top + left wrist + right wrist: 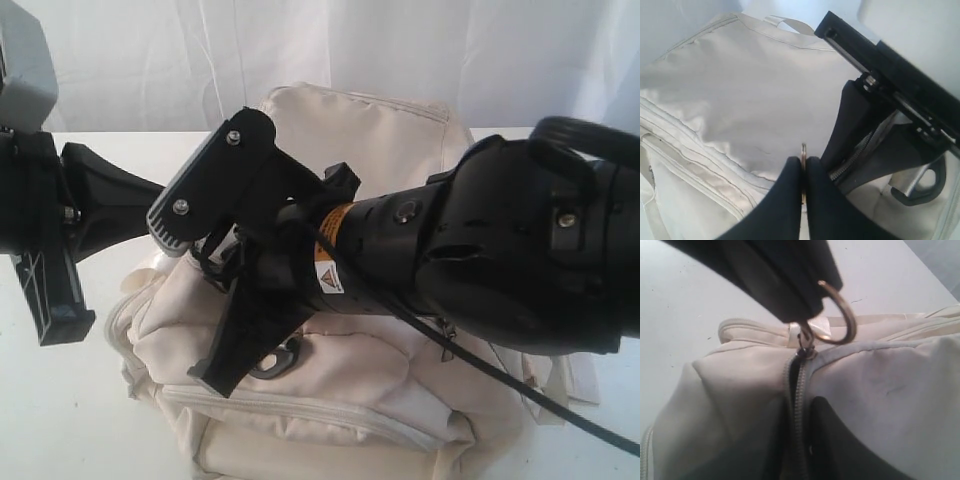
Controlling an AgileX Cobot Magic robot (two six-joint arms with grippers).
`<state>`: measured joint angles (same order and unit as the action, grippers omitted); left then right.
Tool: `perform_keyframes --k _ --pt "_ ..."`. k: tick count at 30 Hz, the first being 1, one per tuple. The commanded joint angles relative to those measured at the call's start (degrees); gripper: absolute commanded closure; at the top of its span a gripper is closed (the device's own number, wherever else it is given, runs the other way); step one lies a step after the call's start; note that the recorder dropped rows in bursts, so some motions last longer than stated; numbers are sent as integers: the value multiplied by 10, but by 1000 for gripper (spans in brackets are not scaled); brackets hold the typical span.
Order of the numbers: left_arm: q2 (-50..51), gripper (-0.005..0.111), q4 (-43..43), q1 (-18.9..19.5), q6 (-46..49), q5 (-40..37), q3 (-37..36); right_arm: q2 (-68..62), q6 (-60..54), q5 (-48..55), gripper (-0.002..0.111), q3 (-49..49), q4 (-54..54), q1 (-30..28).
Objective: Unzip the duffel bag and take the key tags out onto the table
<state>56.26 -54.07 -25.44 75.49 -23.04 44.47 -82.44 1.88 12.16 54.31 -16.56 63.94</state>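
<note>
The cream duffel bag [400, 380] lies on the white table [60, 400]. My left gripper [803, 167] is shut on the metal ring [842, 320] of the zip pull, which hangs from the slider [805, 349] at the end of the top zip. My right gripper [860, 150] reaches across from the right. Its jaws are closing on the zip edge [800, 405] just behind the slider. Dark lining shows beside the zip teeth [852, 160]. The key tags are hidden.
A black strap clip [280, 358] lies on the bag's front, below my right gripper. A zipped front pocket [330, 420] faces the camera. White curtain hangs behind the table. The right arm's black cable [480, 370] trails over the bag.
</note>
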Motion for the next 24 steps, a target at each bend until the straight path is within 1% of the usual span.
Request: perform_keyframes --k 1,2,3,4,6,8,15,24 --pt "-10 107 -5 1 -6 6 3 0 -6 25 96 4 -3 0" --pt "-10 107 1 1 -12 15 3 0 -6 35 100 4 -3 0" --pt "-8 107 9 1 -20 25 3 0 -6 49 106 4 -3 0" --pt "-7 107 24 1 -33 36 2 0 -6 62 108 4 -3 0" --pt "-1 107 56 1 -60 54 2 0 -6 85 108 4 -1 0" --pt "9 107 70 1 -67 57 2 0 -6 98 108 4 0 6" --pt "51 107 72 1 -67 76 2 0 -6 133 108 4 4 59" --pt "66 107 72 1 -67 87 2 3 -6 193 108 4 17 118"
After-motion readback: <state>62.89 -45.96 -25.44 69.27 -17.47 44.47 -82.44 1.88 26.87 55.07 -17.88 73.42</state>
